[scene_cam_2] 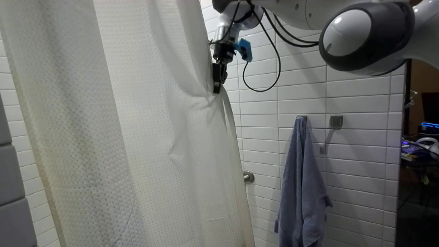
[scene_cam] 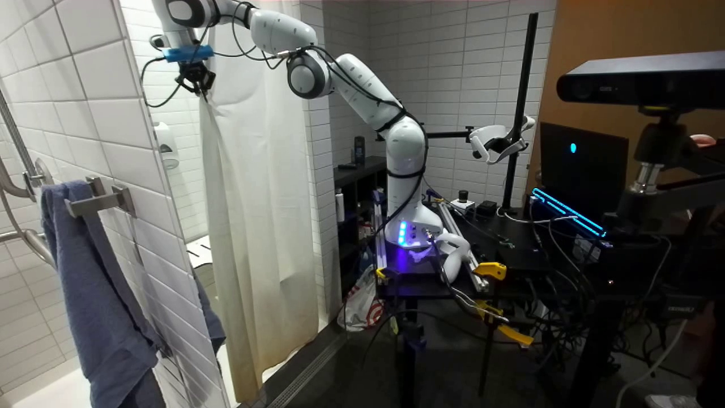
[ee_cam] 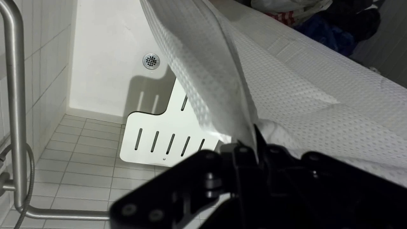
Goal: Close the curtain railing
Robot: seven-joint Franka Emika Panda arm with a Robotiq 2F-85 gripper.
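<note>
The curtain railing's off-white curtain (scene_cam: 260, 209) hangs in long vertical folds across the shower opening. It fills much of an exterior view (scene_cam_2: 157, 130) and the right half of the wrist view (ee_cam: 286, 70). The rod is out of view. My gripper (scene_cam: 204, 93) is shut on the curtain's edge, high up beside the tiled wall. In an exterior view, the gripper (scene_cam_2: 217, 88) points down and the fabric puckers at its fingertips. In the wrist view, a fold of fabric runs between the fingertips (ee_cam: 252, 141). Part of the pinched edge is hidden by the fingers.
A blue-grey towel (scene_cam: 102, 300) hangs on a hook by the tiled partition wall (scene_cam: 107, 113); it also shows in an exterior view (scene_cam_2: 301, 192). Inside the shower are a slotted white seat (ee_cam: 146, 121) and a metal grab bar (ee_cam: 16, 95). The arm's black table (scene_cam: 510, 249) holds equipment.
</note>
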